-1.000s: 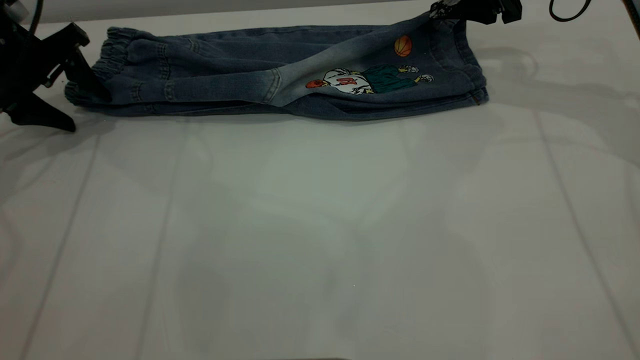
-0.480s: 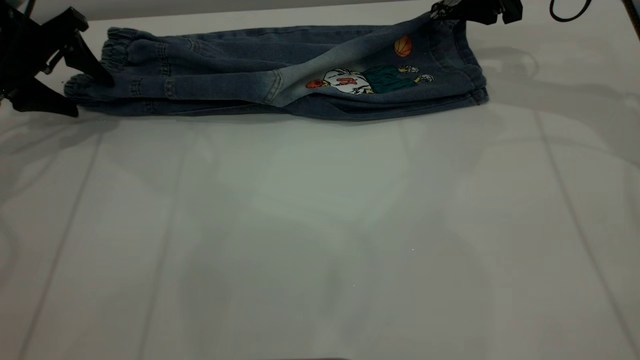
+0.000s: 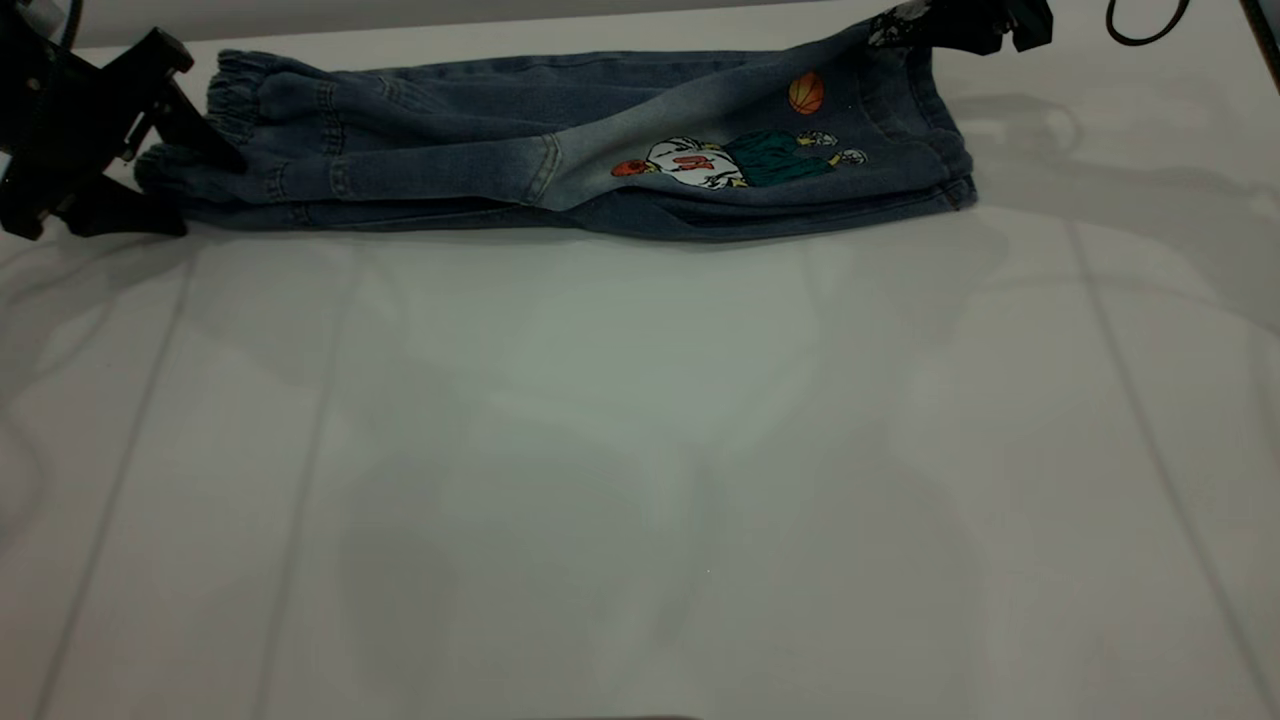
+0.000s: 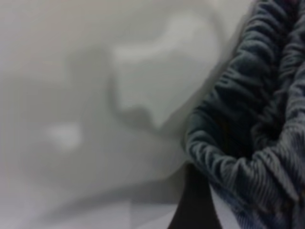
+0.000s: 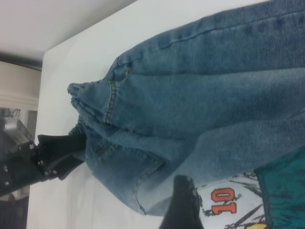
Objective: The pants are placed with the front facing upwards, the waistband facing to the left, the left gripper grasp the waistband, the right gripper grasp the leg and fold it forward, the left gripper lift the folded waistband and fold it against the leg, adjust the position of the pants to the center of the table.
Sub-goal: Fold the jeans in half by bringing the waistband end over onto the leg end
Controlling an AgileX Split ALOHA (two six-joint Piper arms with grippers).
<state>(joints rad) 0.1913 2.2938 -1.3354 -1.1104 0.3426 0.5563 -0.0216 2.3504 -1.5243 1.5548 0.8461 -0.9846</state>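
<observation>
The left gripper (image 3: 150,160) beside the pants (image 3: 560,150) is matte black with angular, pointed fingers, while the right gripper (image 3: 935,28) is black too, with a pale speckled patch and a blocky end.

Pants (image 3: 560,150) across the table's (image 3: 640,450) far edge

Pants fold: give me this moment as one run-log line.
pants: folded lengthwise, far table edge | left gripper: fingers astride waistband | right gripper: at leg hem
</observation>
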